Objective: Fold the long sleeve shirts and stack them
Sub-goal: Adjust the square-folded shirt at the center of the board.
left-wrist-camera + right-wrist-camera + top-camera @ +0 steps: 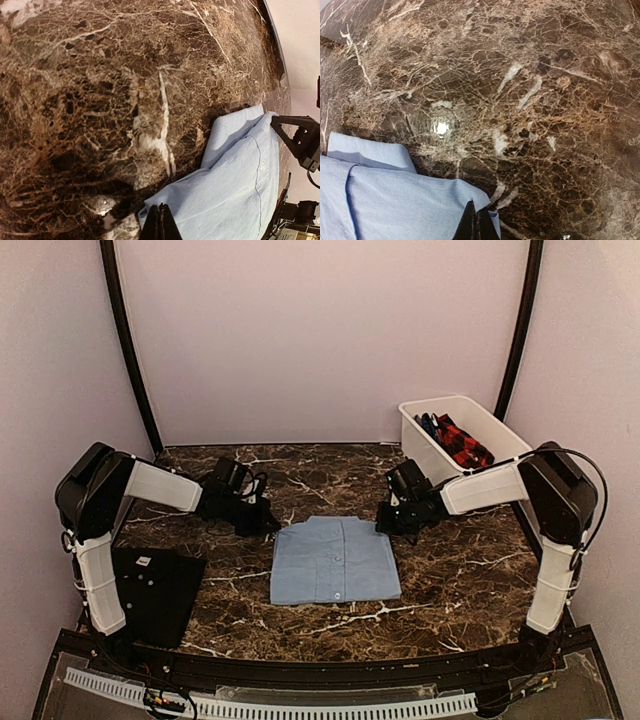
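Top external: blue shirt (335,560) lies folded on table (460,570), not yet stacked; checked shirt (462,446) waits in bin (416,436). My left claw (266,524) and right claw (387,522) are closed at its far corners; hold on cloth unclear.

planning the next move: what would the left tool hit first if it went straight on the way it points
Probably the blue shirt, its corner just ahead of the left tool; depth unclear.

The white-and-black jointed left arm (160,485) and its twin, the right arm (485,488), pair smooth white tubular link covers with bulky rounded black joint housings. A thin black cable (600,475) loops off the right arm's upper housing. The angular black left gripper (265,523) and matching right gripper (385,523) taper to narrow dark fingertips.
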You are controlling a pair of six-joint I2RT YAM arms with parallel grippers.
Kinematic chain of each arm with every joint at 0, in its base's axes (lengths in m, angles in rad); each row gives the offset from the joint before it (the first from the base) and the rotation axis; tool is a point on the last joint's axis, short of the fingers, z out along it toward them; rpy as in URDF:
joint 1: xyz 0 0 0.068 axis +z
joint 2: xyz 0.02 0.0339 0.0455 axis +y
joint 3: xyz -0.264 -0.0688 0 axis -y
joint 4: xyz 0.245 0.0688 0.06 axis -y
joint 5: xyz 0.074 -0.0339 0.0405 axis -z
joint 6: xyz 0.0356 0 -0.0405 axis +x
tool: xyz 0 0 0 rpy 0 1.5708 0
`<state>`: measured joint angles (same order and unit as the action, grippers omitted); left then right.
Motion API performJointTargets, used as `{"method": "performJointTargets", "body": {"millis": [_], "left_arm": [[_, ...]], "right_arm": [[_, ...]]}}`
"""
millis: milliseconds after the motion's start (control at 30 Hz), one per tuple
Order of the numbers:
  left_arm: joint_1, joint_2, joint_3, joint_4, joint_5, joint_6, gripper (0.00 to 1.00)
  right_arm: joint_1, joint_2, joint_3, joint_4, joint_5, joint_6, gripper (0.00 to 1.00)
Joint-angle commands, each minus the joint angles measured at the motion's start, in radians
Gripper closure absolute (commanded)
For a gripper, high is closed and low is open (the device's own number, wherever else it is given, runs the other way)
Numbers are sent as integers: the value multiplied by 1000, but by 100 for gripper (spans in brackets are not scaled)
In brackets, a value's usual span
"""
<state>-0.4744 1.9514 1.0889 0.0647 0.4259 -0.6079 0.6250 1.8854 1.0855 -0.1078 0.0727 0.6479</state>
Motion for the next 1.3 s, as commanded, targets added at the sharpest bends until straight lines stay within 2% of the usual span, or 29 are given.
{"method": "performJointTargets", "body": {"millis": [0, 100, 200, 300, 367, 533, 767, 967, 1200, 1267], "left_arm": [[8, -7, 46, -74, -46, 38, 99], [8, -37, 61, -124, -104, 53, 86], [7, -109, 62, -155, -159, 58, 68], [-4, -186, 39, -177, -216, 51, 61], [-28, -241, 15, -185, -242, 43, 60], [-134, -333, -56, -159, -229, -5, 66], [-242, -270, -146, -34, -123, -87, 82], [-259, -223, -244, -7, -102, -107, 86], [-259, -203, -258, -72, -146, -82, 88], [-259, -200, -249, -91, -154, -76, 88]], "right_arm": [[-23, 33, 44, -5, 21, -18, 100], [-24, 34, 51, -8, 18, -17, 100], [-24, 29, 54, -14, 18, -18, 100], [-24, 21, 56, -21, 16, -20, 100], [-24, 16, 56, -24, 14, -20, 100], [-24, 10, 47, -18, 3, -17, 100], [-25, 28, 55, -20, 4, -12, 100], [-39, 46, 71, -31, 4, -24, 100], [-48, 47, 112, -70, 12, -55, 100], [-49, 38, 129, -100, 20, -70, 90]]}}
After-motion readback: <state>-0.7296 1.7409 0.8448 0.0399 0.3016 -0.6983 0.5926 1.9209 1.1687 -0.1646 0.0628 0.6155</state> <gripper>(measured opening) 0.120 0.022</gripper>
